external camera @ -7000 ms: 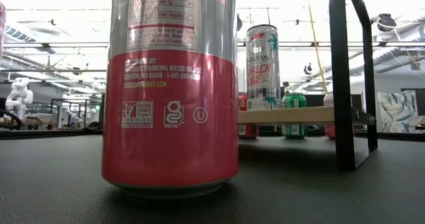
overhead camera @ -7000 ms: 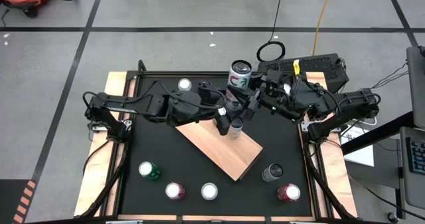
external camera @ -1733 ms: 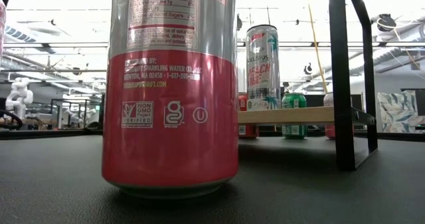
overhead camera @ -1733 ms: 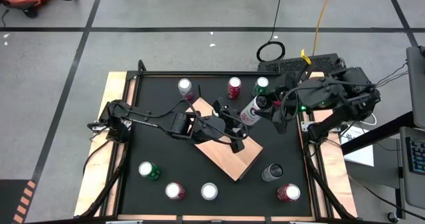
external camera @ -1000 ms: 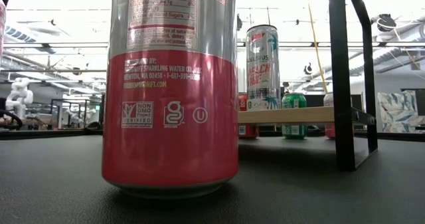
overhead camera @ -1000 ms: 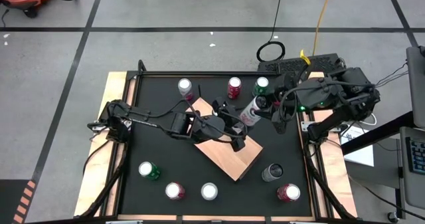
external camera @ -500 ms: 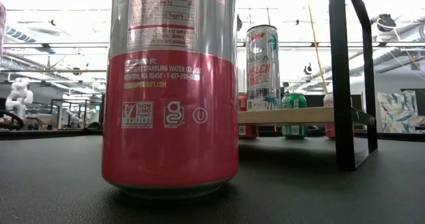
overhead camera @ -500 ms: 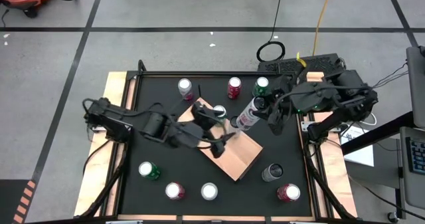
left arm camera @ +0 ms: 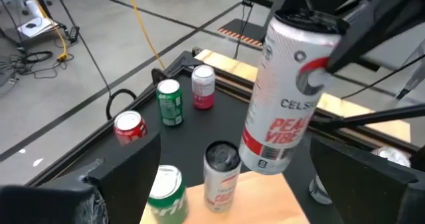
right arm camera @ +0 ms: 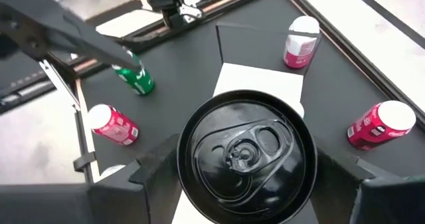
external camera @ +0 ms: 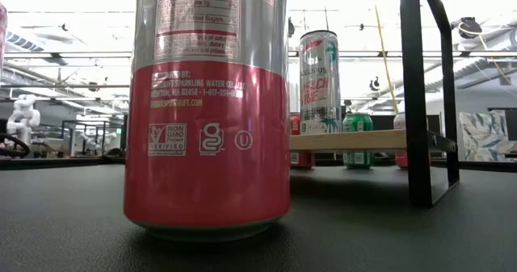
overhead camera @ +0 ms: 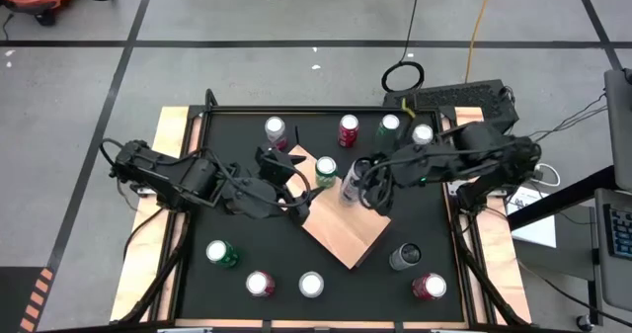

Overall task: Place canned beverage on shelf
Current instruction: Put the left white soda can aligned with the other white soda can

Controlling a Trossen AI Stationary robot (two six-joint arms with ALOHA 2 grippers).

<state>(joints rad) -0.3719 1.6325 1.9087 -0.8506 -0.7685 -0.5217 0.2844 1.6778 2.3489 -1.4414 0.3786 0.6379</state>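
Tan wood-grain marks the shelf [overhead camera: 341, 229], a board set cornerwise at the middle of the black table [overhead camera: 247, 229]. The right tool [overhead camera: 363, 187] pinches a tall white can [left arm camera: 287, 94] by its sides, fingers on either flank of the dark lid in the right wrist view. It carries that can above the board's two-o'clock edge, not yet resting on it. In the left wrist view the can hangs upright, or nearly so, just above and beside a matching tall can [left arm camera: 220, 175] already standing on the wood. A green-topped can [overhead camera: 326, 167] stands at the board's twelve-o'clock corner.

The left tool [overhead camera: 286, 170] sits at the shelf's ten-o'clock corner with its fingers spread, holding nothing.

The step in hand appears to be lowering the white can onto the shelf. To do it well, I judge the right arm should shift the can toward bare wood at four or five o'clock, clear of the two standing cans. It should keep the can plumb, descend until the base sits flat, and only then release. Letting go too near the board's edge risks a tip onto the table. The spread left tool should stay clear of the descent.
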